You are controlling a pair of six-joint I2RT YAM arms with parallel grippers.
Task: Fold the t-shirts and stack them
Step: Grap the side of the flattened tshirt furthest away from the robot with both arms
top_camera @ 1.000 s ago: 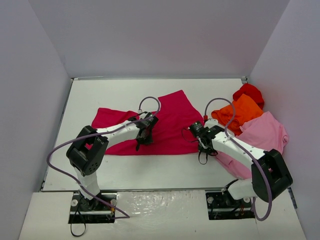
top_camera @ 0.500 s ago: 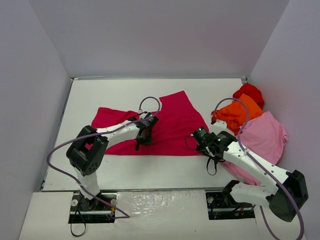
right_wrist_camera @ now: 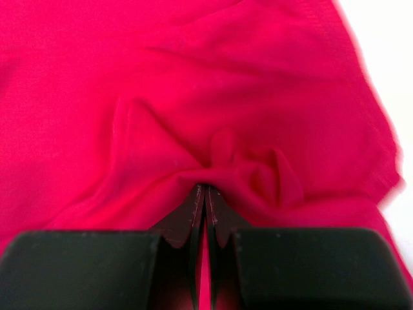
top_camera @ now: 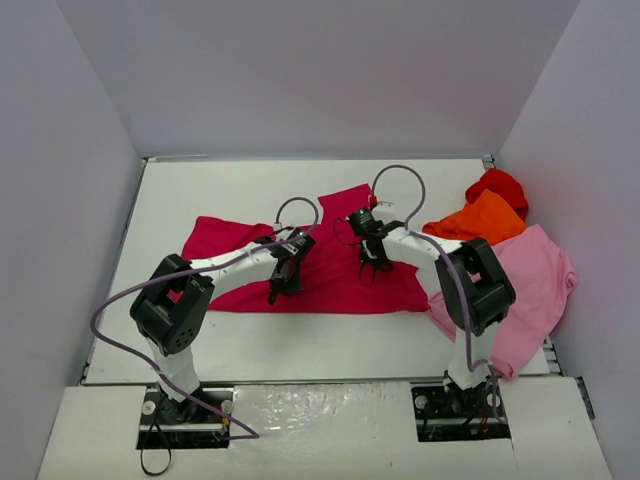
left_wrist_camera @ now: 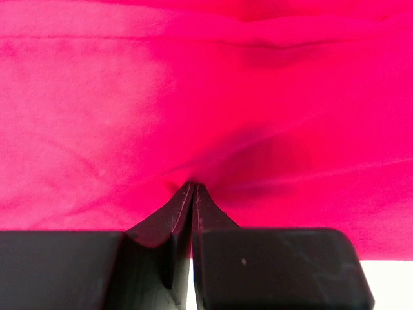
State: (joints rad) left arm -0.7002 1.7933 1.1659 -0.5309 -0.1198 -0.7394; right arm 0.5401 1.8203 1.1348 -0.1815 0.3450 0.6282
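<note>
White tabletop (top_camera: 300,350) runs bare along its near strip, ahead of the two arm bases. Just beyond that strip lies the flat, soft crimson-magenta cotton t-shirt (top_camera: 335,280), its long axis running left to right across the middle of the table, one corner peaking toward the far side.

Both hands are on it. The left gripper (top_camera: 283,274) sits near the near hem, about midway along, jaws pressed together on a small tuck of the cloth. The right gripper (top_camera: 371,258) is a little farther back and toward the shirt's right half, clamped on a puckered bunch of fabric not far from a stitched edge.

From the left hand the longest free stretch of shirt lies out to its left; from the right hand a shorter stretch lies to its right and nearer. A fold along the long axis probably turns on that uneven split.

Well to the right rest a large light pink cloth shirt (top_camera: 535,275), a crumpled orange shirt (top_camera: 482,220) and, farthest, a bunched red shirt (top_camera: 500,185). Plain pale grey-lilac walls (top_camera: 300,80) close the space.
</note>
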